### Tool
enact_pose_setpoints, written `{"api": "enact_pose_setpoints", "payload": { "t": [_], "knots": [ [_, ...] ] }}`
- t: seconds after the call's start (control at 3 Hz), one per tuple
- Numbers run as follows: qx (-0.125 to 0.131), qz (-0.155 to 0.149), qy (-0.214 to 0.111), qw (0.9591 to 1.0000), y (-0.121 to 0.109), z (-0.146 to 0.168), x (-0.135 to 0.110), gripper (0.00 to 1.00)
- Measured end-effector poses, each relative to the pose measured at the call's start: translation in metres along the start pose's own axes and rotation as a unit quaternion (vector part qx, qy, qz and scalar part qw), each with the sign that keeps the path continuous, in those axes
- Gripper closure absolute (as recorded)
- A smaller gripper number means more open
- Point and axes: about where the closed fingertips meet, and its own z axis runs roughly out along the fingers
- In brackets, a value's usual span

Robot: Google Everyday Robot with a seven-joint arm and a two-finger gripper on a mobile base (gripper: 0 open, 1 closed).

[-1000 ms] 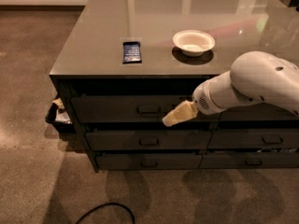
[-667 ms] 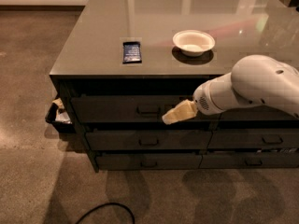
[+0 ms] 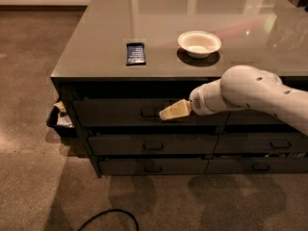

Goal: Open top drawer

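1. Since a second ago my gripper (image 3: 165, 114) is further left and a touch lower, closing on the loop handle (image 3: 152, 113). Nothing else around the cabinet (image 3: 72, 88) has shifted.
2. I see the top drawer (image 3: 113, 112) directly under the tabletop, at the left of the uppermost row. Its front looks flush with the frame, so I judge it not yet opened.
3. I judge it a stiff, wide metal drawer, fairly heavy, and likely to run on slides. It should not flex, but an off-centre pull could rack it. The small handle at centre is the only place to take hold, as the smooth panel offers nothing.
4. My gripper's cream tip lies in front of the drawer face, just right of the handle and at about its height. Whether it touches I cannot tell. Whether it is open or closed I cannot tell either, and I see nothing in its grasp.
5. A white bowl (image 3: 199, 43) and a dark blue packet (image 3: 135, 53) sit on top, well apart from the pull path.
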Motion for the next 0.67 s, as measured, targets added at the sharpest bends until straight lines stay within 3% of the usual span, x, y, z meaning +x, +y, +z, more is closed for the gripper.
{"api": "enact_pose_setpoints", "payload": {
  "t": [0.33, 0.67],
  "knots": [
    [0.006, 0.049, -0.009, 0.9987, -0.013, 0.034, 0.002, 0.17],
    [0.012, 0.101, -0.037, 0.9942, -0.025, 0.057, 0.005, 0.41]
  ]
}}
